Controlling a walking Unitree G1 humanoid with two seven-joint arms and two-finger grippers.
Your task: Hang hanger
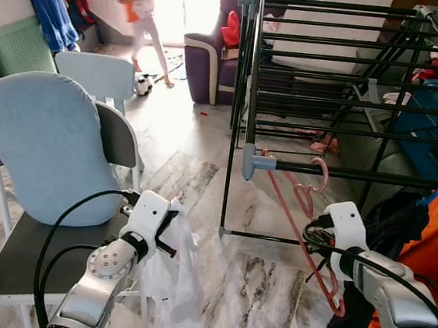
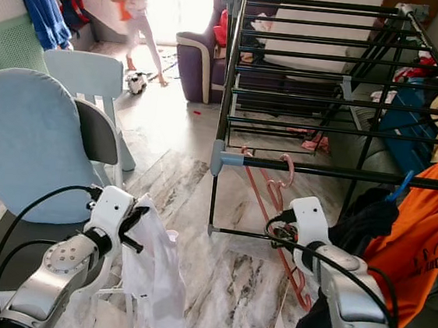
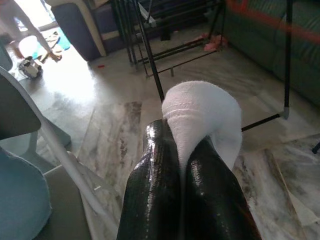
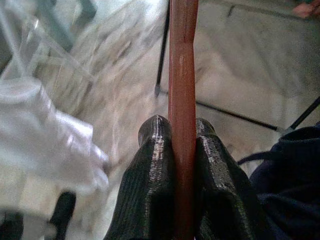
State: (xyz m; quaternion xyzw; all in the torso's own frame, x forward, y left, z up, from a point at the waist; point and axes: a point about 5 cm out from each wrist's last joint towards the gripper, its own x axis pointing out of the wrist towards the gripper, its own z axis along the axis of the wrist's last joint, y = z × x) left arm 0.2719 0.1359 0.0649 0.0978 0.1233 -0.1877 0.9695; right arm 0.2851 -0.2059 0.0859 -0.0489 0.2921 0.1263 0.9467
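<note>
- Right wrist view: the two black fingers (image 4: 150, 185) of the right gripper (image 4: 176, 131) are pressed together on the flat shaft of a pink hanger (image 4: 183, 75), which runs straight up between them.
- Head views: same hanger (image 1: 301, 220) hangs slanted, its hook curled over the front horizontal bar of the black drying rack (image 1: 252, 73), just beside the grey corner joint; the lower end reaches down past the right gripper (image 1: 324, 226) toward the floor.
- Right arm reaches in from the lower right; dark and orange clothing (image 1: 423, 232) hangs on the rack just beside it.
- Left wrist view: left gripper (image 3: 184, 145) fingers closed on a white cloth (image 3: 202, 120), which bulges out above the fingertips.
- Head views: left gripper (image 1: 167, 229) is low on the left, the white cloth (image 1: 176, 277) drooping from it toward the marble floor (image 1: 252, 293).
- Grey chair with a light blue cushion (image 1: 41, 145) stands just behind the left arm; a second pale blue chair (image 1: 95, 73) sits beyond it.
- Far back: a purple armchair (image 1: 206, 61) beside the rack's rear end, and a person (image 1: 145, 7) standing in bright light, blurred.
</note>
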